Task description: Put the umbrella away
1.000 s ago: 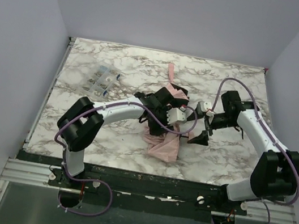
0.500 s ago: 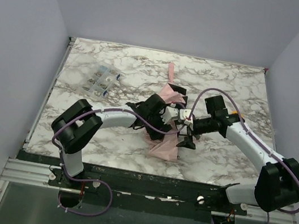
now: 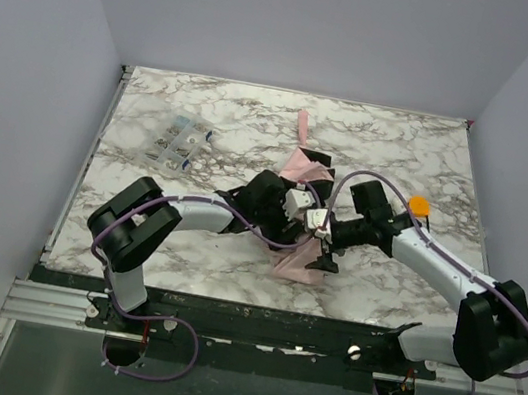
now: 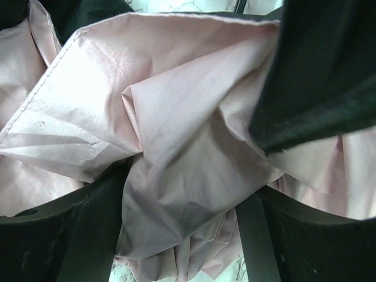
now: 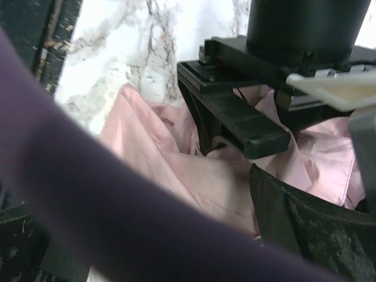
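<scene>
At the left edge, the marble surface meets a pale wall, and bare marble runs the whole length of that side. A small clear compartment box lies near the far left corner, well apart from everything else.

The left arm reaches from the near edge toward the middle. Its jaws are open around a thick bunch of fabric, and in the left wrist view the pink folds fill the gap between the two dark fingers.

The umbrella lies collapsed at the centre of the surface, crumpled under both wrists. Its thin pink strap trails toward the far edge, with open marble on either side of it.

Just right of the left arm's jaws, the right arm bends in from the right. Its jaws stand wide over the near end of the fabric and hold nothing. One dark finger rests against the pink cloth, close beside the left arm's black finger mount.

A small orange object sits just behind the right arm's forearm. Beyond it, bare marble continues to the right edge. A dark rail bounds the near edge.
</scene>
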You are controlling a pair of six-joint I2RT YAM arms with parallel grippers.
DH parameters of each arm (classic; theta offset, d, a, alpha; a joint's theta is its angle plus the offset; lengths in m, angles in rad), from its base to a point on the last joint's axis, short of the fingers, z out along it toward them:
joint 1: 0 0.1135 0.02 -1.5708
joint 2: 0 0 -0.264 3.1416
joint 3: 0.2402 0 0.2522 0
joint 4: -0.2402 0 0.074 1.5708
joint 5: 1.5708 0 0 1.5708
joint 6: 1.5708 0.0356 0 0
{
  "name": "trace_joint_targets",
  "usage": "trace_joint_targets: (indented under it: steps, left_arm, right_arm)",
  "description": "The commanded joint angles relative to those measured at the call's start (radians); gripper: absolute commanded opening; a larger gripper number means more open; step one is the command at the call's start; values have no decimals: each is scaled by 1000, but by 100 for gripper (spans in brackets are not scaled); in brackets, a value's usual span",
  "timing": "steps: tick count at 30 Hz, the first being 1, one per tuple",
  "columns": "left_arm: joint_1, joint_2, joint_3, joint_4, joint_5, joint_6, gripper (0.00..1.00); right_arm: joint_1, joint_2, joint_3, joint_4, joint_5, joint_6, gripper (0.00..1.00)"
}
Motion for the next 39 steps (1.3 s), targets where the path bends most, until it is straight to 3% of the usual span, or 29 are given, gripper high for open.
trace_joint_targets:
  steps: [1, 7, 13, 22, 24, 30, 32, 35, 39]
  left_arm:
    - [-13, 7, -17, 50, 148, 35, 69]
    - [-2, 3, 23, -4, 192, 64, 70]
    - [30, -26, 20, 22, 243, 46, 72]
    - [66, -58, 14, 149, 295, -52, 79]
    - [80, -88, -10, 215, 303, -97, 81]
    - [148, -214, -130, 431, 338, -242, 83]
    - [173, -261, -195, 527, 359, -267, 94]
    - [167, -337, -331, 653, 338, -185, 98]
    - [102, -409, -585, 978, 212, -54, 98]
  right_arm:
    - [0, 24, -47, 204, 169, -13, 100]
    - [0, 106, -94, 311, 299, -118, 100]
    - [2, 182, -125, 273, 381, -229, 95]
    - [23, 264, -110, 187, 458, -239, 58]
    - [30, 286, -96, 176, 482, -212, 49]
    - [31, 295, -92, 171, 499, -168, 38]
    - [31, 301, -82, 155, 492, -160, 37]
    - [30, 313, -48, 105, 463, -149, 37]
    - [31, 342, 27, 8, 420, -126, 37]
